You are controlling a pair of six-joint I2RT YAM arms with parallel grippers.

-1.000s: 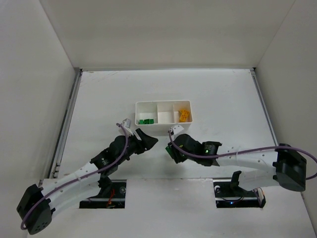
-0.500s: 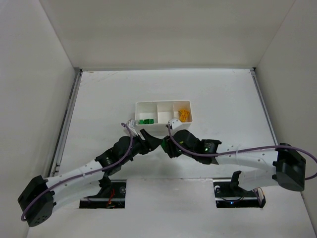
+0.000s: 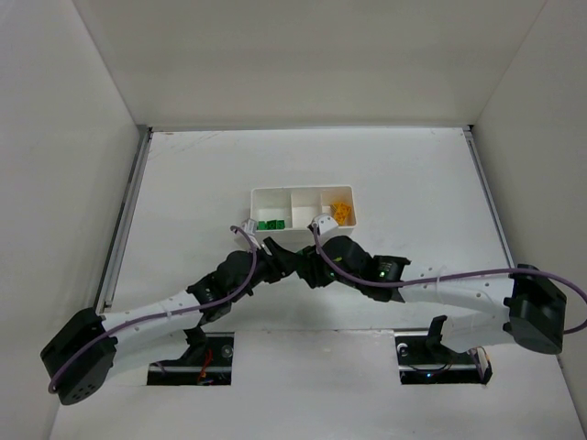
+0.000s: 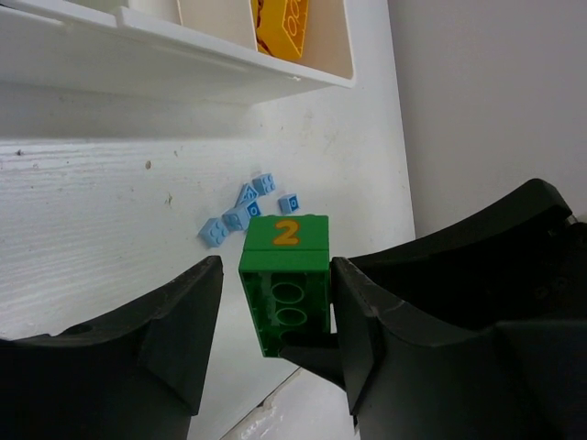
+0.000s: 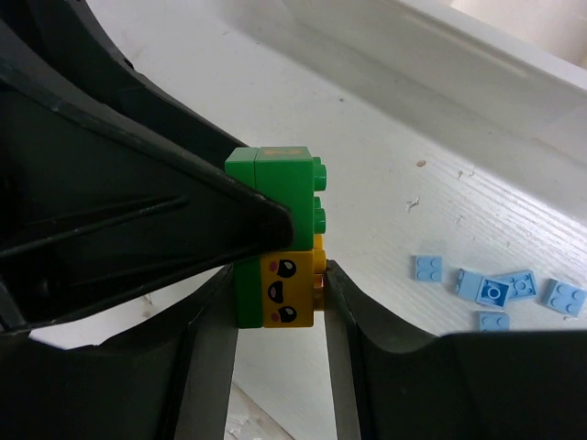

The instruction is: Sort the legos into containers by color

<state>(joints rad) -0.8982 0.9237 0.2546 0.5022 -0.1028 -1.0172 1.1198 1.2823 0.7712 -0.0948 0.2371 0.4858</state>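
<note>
My right gripper is shut on a stacked pair, a green brick on a yellow-orange face brick, held well above the table in front of the white tray. My left gripper is open, its jaws on either side of the same green brick, which is marked "2". The right-hand jaw touches it and the left-hand jaw stands apart. Green legos lie in the tray's left compartment and yellow-orange ones in the right. Several tiny light blue legos lie on the table.
The tray's front wall is close beyond the grippers. The two arms cross the near table and meet at the middle. White walls enclose the table on three sides.
My left gripper has moved right to the right gripper and now brackets the held green brick. The right gripper shifted slightly toward the tray.
</note>
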